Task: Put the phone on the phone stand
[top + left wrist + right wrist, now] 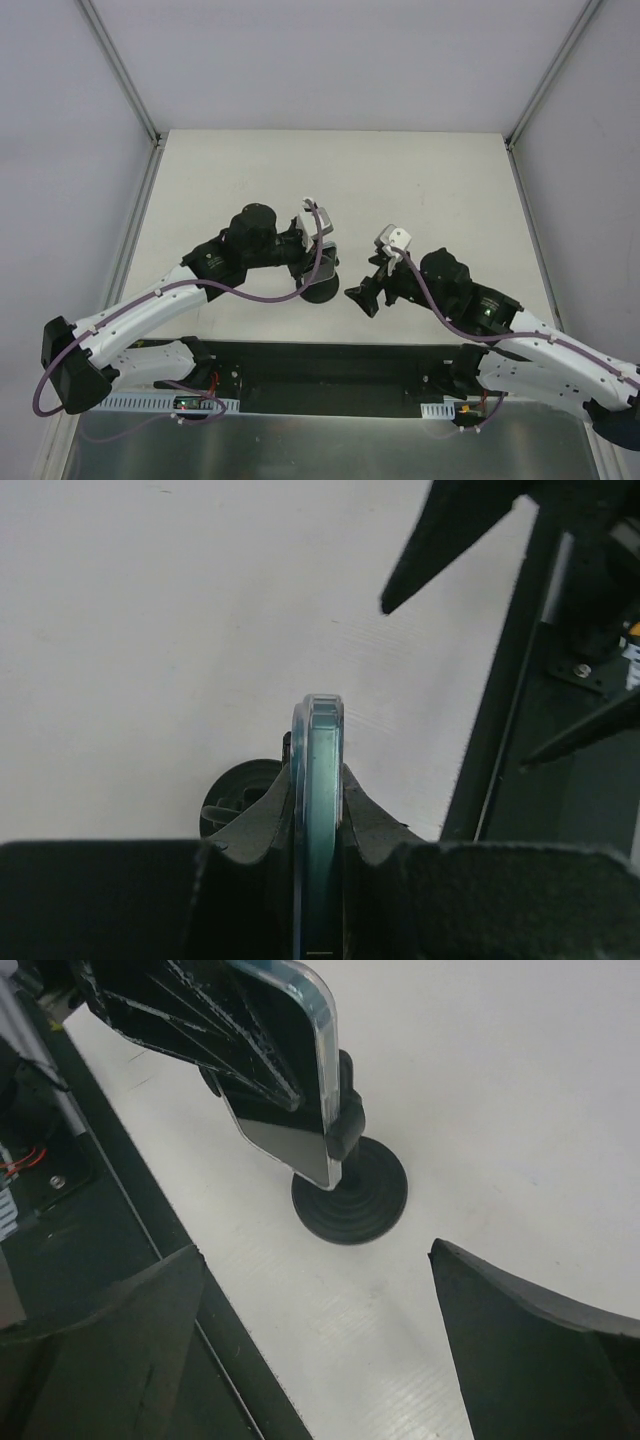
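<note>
left gripper (318,785) pinches phone (286,1138) (at the phone stand (352,1202)).

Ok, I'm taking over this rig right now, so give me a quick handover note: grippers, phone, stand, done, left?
Left gripper: shut on the phone, held on edge.
Right gripper: open, empty, facing the stand.
Phone is against the stand's holder, above its round base; whether seated, cannot tell.
Done: phone picked up, brought to stand.
Left: seat it, release, withdraw.
</note>
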You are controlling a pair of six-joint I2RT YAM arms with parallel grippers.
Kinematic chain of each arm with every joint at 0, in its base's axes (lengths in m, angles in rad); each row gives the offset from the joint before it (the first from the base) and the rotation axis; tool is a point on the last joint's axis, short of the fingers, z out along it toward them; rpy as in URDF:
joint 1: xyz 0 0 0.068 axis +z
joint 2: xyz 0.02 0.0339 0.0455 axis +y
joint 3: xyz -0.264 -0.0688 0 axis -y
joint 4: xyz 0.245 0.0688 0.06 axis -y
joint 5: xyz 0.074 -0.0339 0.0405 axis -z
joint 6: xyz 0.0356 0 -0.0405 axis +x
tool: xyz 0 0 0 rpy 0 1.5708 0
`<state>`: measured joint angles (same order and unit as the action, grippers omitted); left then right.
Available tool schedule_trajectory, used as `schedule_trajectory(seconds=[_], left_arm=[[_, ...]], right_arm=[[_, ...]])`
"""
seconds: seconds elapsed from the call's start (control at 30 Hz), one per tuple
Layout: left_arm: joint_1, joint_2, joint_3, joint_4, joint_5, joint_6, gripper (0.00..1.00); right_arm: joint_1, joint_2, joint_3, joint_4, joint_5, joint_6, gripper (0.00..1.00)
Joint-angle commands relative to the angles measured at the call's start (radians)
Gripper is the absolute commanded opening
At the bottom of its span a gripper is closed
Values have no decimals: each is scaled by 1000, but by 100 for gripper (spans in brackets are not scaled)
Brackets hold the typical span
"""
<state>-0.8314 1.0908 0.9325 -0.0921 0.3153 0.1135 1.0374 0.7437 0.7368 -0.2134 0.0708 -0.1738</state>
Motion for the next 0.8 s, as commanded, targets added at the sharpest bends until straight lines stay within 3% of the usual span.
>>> schedule_trajectory(seconds=[0.0,0.1,0.17,0.3,0.37,0.47,0.5,0.57,0.6,0.73,0.77], left_arm=[[-6,-68,-4,9,303,28,0],[-6,-66,-3,8,367,14,0],[-6,-75,-4,8,405,14,0],[-6,-81,-15,9,427,12,0],[-6,-91,-17,12,427,8,0],[-6,-107,-20,14,372,-11,0],[-6,-120,-18,14,270,-20,0],[-6,-141,-14,8,124,-83,0],[-6,-152,-11,2,-42,-103,0],[-5,-209,6,-80,-463,-250,0],[-5,-216,15,-93,-502,-252,0]], right_arm=[[-49,38,-45,206,-319,-136,97],[-79,121,-30,249,-492,-142,99],[-83,178,-22,279,-531,-141,92],[-88,244,2,333,-555,-118,83],[-88,270,6,364,-559,-104,74],[-88,290,18,382,-546,-72,68],[-88,289,21,378,-533,-64,70],[-86,260,19,352,-437,-35,88],[-88,241,16,318,-392,-24,97],[-88,85,-37,261,-131,31,97],[-91,57,-60,252,-114,34,97]])
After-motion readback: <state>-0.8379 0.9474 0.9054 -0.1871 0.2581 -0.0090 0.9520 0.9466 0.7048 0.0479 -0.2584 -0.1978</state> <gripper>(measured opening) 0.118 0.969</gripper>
